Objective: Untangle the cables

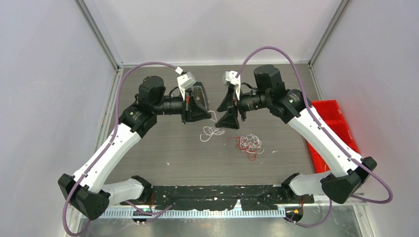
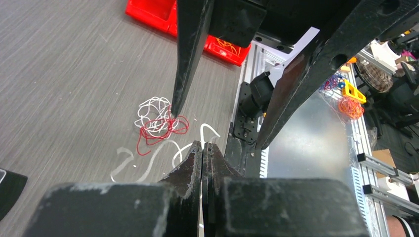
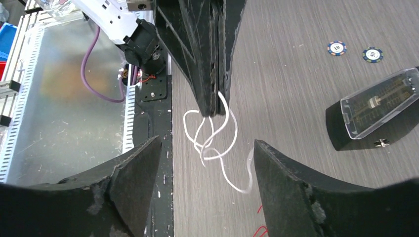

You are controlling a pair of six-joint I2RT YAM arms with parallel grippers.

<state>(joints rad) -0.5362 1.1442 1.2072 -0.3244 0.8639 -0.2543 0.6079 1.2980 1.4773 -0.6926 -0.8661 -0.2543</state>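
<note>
A thin white cable (image 1: 212, 131) hangs in loops from my left gripper (image 1: 209, 115), which is shut on its upper end above the table's middle. In the right wrist view the shut jaws pinch the white cable (image 3: 213, 132) from above. My right gripper (image 1: 227, 110) faces the left one, open and empty, its fingers (image 3: 286, 173) to either side of the cable's lower loops and clear of them. A tangle of red and white cable (image 1: 249, 143) lies on the table to the right, and it also shows in the left wrist view (image 2: 158, 121). My left gripper (image 2: 202, 148) shows shut there.
A red bin (image 1: 330, 123) stands at the table's right edge. A black case with a clear lid (image 3: 380, 108) and two poker chips (image 3: 337, 48) lie on the far side. A black base rail (image 1: 222, 195) runs along the near edge.
</note>
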